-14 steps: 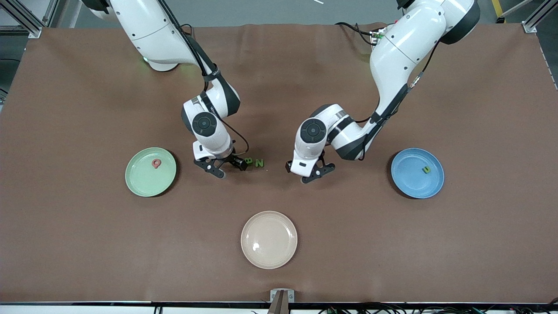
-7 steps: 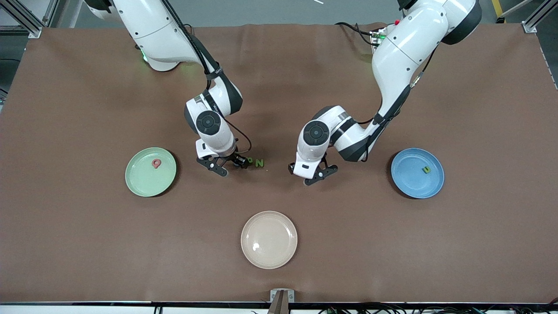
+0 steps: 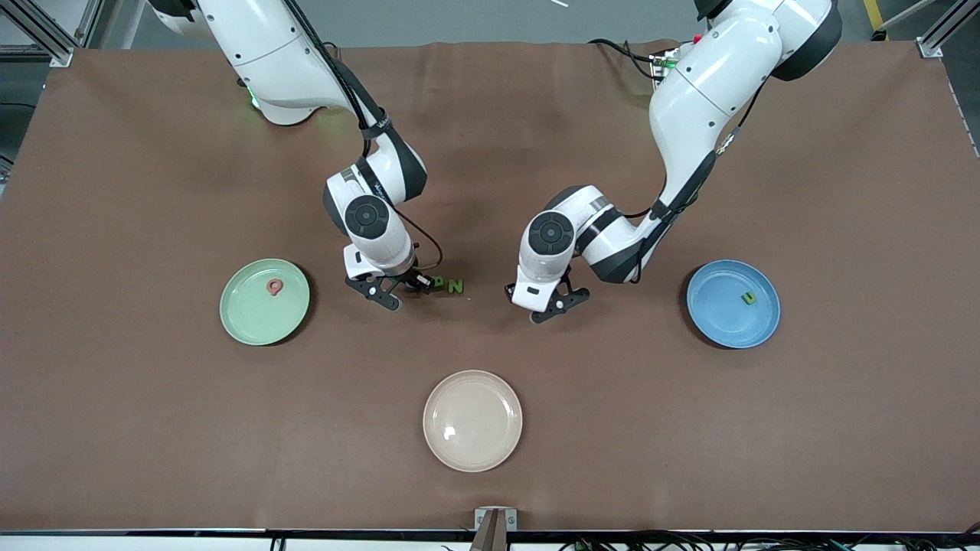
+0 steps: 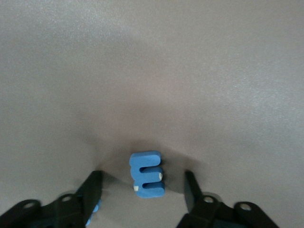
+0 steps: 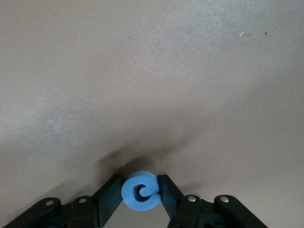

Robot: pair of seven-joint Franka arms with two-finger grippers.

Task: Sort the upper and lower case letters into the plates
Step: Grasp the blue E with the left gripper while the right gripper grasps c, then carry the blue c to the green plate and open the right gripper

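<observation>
In the right wrist view a blue G (image 5: pixel 140 190) sits squeezed between both fingers of my right gripper (image 5: pixel 140 194), down at the table surface. In the front view this right gripper (image 3: pixel 398 293) is beside a green B (image 3: pixel 438 283) and a green N (image 3: pixel 456 286). My left gripper (image 4: pixel 142 192) is open, its fingers (image 4: pixel 93 190) standing apart on either side of a blue m (image 4: pixel 147 174) that lies on the table untouched. From the front, the left gripper (image 3: pixel 540 304) hides the m. The mint plate (image 3: pixel 253 321) holds a pink Q (image 3: pixel 274 286). The blue plate (image 3: pixel 723 321) holds a green n (image 3: pixel 749 298).
A cream-beige plate (image 3: pixel 472 420) lies nearer to the front camera, between the two arms. A scrap of another blue letter (image 4: pixel 93 208) peeks from under a left finger. Brown table cloth (image 3: pixel 689 428) spreads around the plates.
The right gripper's fingers have closed onto the blue G and now partly cover the green B. The left gripper's fingers have drawn closer around the blue m.
</observation>
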